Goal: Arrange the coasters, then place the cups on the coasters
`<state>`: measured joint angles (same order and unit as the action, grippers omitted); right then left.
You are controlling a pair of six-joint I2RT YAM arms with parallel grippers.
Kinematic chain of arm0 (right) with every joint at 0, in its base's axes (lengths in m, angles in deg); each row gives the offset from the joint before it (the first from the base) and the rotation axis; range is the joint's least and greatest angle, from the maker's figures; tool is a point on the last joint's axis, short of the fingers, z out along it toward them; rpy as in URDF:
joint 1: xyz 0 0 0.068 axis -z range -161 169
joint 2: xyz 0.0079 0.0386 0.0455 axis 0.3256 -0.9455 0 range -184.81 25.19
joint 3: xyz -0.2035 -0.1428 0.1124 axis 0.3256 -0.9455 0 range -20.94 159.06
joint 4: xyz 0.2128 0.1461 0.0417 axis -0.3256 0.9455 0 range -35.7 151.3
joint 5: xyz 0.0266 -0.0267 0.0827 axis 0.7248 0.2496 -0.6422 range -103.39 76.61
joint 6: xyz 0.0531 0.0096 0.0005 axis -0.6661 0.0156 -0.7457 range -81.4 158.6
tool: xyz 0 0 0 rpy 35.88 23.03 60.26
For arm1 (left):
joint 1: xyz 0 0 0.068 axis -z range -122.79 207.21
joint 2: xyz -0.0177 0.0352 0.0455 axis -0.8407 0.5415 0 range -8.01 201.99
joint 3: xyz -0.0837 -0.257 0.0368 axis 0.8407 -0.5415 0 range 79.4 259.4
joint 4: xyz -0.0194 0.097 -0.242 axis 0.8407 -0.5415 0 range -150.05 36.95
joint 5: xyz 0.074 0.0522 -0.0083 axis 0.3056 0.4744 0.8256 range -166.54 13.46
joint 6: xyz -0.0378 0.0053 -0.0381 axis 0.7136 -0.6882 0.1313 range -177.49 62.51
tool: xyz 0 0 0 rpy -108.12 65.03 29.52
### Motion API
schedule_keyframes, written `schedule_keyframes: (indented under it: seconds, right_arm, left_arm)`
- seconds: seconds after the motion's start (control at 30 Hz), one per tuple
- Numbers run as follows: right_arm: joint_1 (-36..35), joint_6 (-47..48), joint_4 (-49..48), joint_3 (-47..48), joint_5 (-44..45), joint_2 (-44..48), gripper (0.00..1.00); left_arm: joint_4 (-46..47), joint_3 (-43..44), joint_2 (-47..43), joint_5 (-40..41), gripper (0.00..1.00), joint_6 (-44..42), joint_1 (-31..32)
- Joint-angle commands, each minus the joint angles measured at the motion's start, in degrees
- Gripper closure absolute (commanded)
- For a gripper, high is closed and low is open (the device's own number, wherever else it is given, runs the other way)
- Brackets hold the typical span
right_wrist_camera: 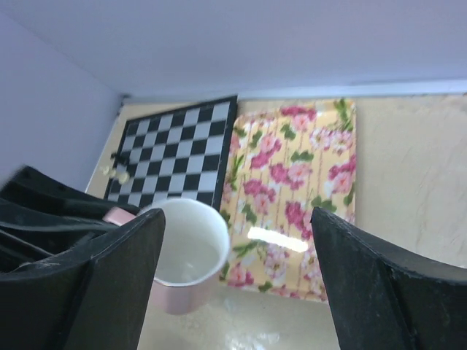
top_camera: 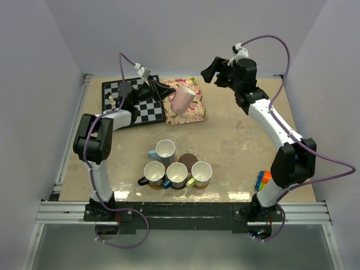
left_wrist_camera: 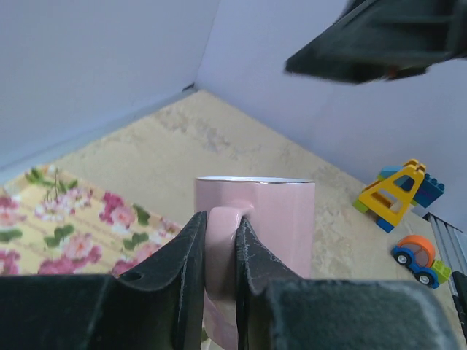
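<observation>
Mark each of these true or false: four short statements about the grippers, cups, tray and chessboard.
1. The left gripper pinches the pink cup by its handle. True.
2. The right gripper holds a cup. False: its jaws stand wide open with nothing gripped.
3. The light blue cup stands upright, apart from the floral tray. True.
4. In the top view, the chessboard lies right of the floral tray. False: it lies to the tray's left.

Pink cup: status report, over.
Left gripper shut on pink cup handle, cup tilted by tray. Right gripper open, near it. One bare coaster among four cups up front.
</observation>
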<state>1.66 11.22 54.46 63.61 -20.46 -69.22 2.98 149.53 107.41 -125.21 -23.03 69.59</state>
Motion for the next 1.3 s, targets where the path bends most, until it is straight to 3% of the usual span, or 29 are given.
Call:
schedule_keyframes:
  seconds: [0.0, 0.23, 0.43, 0.7, 1.27]
  right_arm:
    - [1.1, -1.5, 4.2, -3.3, -13.7, 1.9, 0.16]
    - [1.3, -0.9, 6.2, -4.9, -25.2, 3.5, 0.22]
    - [1.4, -1.0, 8.8, -4.7, -27.2, 5.4, 0.26]
    - [1.9, -0.9, 8.4, -4.7, -27.9, 8.1, 0.27]
    - [-1.5, 8.5, 15.8, -2.9, -37.9, 1.9, 0.36]
  left_arm:
    - [21.9, -3.0, -9.6, -2.3, 1.0, 0.6, -0.3]
    - [14.6, -8.9, -19.5, -2.8, 1.0, -11.2, -0.3]
    - [2.2, -12.6, -27.1, -1.9, 1.0, -24.1, 0.1]
    - [-3.1, -14.3, -31.8, -2.0, 1.0, -28.8, 0.9]
    - [-10.2, -15.0, -36.5, 1.5, 1.0, -38.0, 9.0]
